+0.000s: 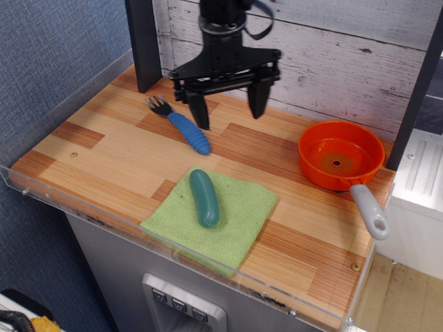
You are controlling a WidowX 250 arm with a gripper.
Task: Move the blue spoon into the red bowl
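Note:
The blue spoon (183, 126) lies on the wooden table at the back left, its ribbed blue handle pointing toward the front right and its dark pronged head toward the back left. The red bowl (340, 154) sits at the right with its grey stick handle (369, 210) pointing to the front. It holds nothing. My gripper (229, 113) hangs open above the table, just right of the spoon's handle, with its left finger (199, 111) close over the handle. Nothing is between the fingers.
A green cloth (211, 214) lies at the front centre with a smooth teal-green oblong (203, 197) on it. A dark post (144, 43) stands at the back left. A clear acrylic rim (180, 252) edges the table front. A plank wall backs the table.

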